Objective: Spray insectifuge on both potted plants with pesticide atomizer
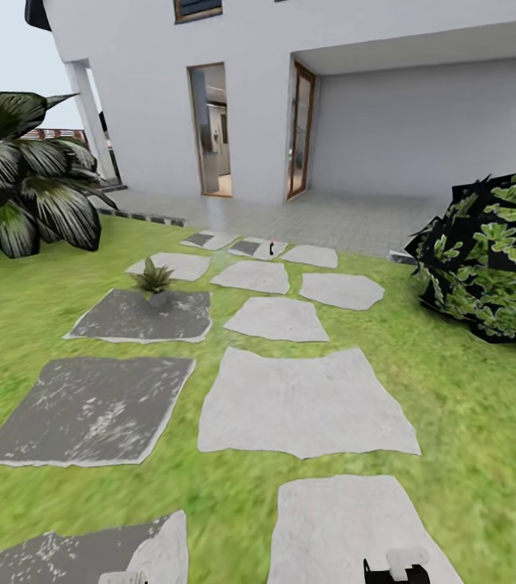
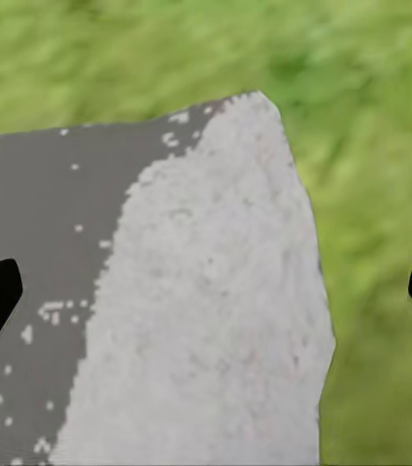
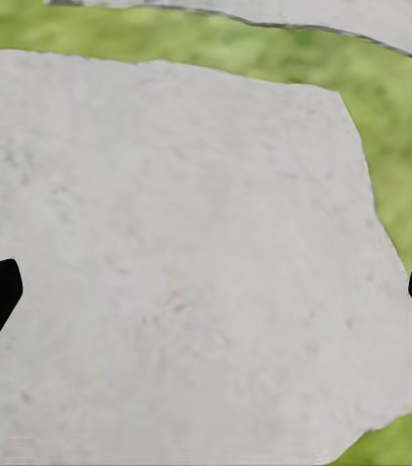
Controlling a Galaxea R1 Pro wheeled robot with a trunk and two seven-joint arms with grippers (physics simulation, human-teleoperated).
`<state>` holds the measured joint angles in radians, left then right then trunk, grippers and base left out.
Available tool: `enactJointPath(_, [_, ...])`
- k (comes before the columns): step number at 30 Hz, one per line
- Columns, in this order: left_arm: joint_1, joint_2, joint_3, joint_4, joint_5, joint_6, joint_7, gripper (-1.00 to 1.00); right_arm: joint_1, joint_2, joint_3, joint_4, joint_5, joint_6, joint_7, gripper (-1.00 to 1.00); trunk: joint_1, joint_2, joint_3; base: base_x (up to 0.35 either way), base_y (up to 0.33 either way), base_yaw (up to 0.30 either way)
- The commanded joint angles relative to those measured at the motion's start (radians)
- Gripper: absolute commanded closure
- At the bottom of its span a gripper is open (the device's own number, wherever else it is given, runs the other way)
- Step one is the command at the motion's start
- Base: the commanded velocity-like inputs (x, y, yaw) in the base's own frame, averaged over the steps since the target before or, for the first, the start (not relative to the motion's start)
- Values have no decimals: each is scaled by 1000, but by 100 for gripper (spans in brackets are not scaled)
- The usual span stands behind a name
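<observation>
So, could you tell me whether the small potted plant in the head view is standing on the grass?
No, the potted plant stands on a dark grey stepping slab, with the lawn around that slab.

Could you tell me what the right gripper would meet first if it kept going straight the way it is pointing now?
Most likely the pale stepping slab: the right gripper, fingers spread and holding nothing, points straight at its bare surface, with nothing in between. How far off the slab lies cannot be told.

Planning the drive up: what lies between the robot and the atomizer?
In the head view, a run of pale slabs set in lawn leads to the atomizer; nothing stands on them. One potted plant sits left of the path.
</observation>
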<state>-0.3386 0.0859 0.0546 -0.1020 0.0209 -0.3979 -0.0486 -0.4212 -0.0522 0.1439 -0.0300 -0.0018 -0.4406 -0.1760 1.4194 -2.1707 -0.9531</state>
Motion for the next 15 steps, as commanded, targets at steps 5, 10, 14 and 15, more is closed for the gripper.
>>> enactJointPath(5, [0, 0, 5, 1, 2, -3, -5, -100, -1, 0, 8, 1, 0, -1, -6, -100, 0, 0, -1, 337, 0, -32])
enactJointPath(10, [0, 0, 5, 1, 2, -3, -5, -100, -1, 0, 8, 2, 1, -1, -4, -100, 0, 0, -1, 337, 0, -2])
enactJointPath(14, [0, 0, 5, 1, 2, -3, -5, -100, -1, -1, 8, 2, 3, -1, -4, -100, 0, 0, -1, 338, 0, 0])
enactJointPath(15, [0, 0, 5, 1, 2, -3, -5, -100, -1, -2, 8, 2, 3, -1, -4, -100, 0, 0, -1, 338, 0, 0])
